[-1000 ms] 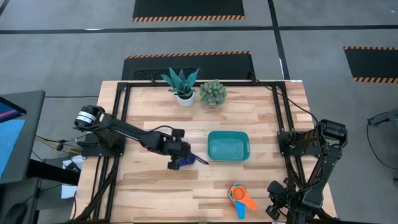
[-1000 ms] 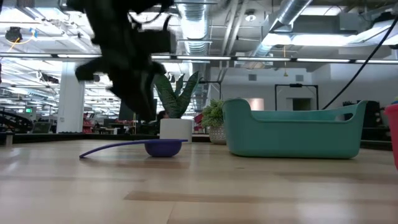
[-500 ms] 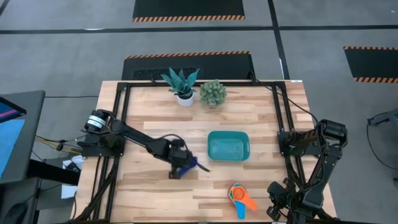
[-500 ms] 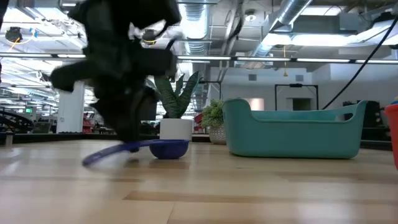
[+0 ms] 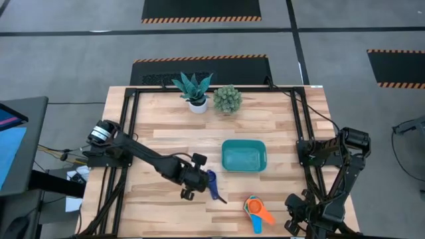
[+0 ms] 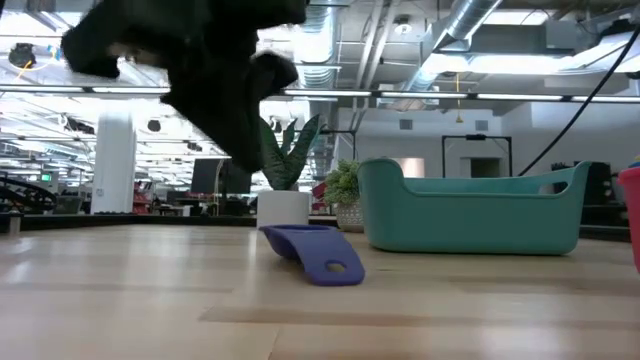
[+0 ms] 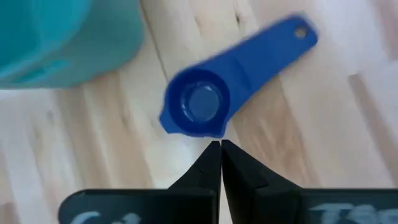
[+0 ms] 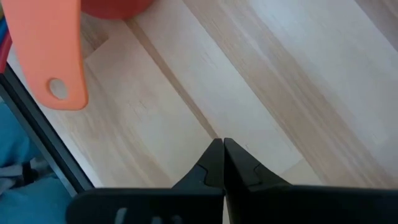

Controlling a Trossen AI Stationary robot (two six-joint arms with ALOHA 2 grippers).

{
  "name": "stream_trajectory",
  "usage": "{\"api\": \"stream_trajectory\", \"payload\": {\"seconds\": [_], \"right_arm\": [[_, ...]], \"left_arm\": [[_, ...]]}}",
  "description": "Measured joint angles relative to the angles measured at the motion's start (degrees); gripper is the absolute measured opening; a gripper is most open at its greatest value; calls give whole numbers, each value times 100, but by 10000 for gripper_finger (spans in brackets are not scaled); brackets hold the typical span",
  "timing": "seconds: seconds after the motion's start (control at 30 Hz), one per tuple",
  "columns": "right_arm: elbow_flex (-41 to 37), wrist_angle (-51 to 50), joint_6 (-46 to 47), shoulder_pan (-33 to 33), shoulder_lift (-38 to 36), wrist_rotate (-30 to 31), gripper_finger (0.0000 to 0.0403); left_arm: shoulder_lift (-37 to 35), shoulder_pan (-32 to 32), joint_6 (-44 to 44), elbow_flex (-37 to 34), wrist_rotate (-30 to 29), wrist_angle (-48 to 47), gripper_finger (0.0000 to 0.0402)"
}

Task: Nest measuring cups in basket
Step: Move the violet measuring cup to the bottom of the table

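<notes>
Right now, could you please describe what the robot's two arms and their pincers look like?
Both arms are dark, slim and jointed. The left arm has a pale round cap at its shoulder end. The left pincer and right pincer each end in two black tapered fingers.

The small dark blue plastic measuring cup [image 7: 202, 106] looks smooth and a bit shiny. The teal-green plastic basket [image 6: 470, 215] has smooth walls with a soft shine. The pale wooden table [image 5: 166, 139] is made of long planks with fine lines in the grain. The orange plastic cup handle [image 8: 53, 53] looks smooth and matt.
</notes>
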Motion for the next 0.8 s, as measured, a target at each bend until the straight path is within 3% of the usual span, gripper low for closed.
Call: {"api": "stream_trajectory", "payload": {"seconds": [0.23, 0.37, 0.57, 0.7, 0.8], "right_arm": [[0, 50, 0, -42, 2, -17, 13], [0, 71, 0, -44, 2, -33, 13], [0, 71, 0, -29, 2, -44, 13], [0, 78, 0, -33, 2, -42, 13], [0, 84, 0, -33, 2, -44, 13]], "left_arm": [[679, 479, -406, -26, -705, -39, 2], [1028, 604, -347, 151, -156, 425, 2], [1243, 380, -84, 1168, 216, 756, 2], [1202, 266, -178, 1607, -25, -432, 2], [1207, 209, -426, 1666, 319, -993, 2]]}}
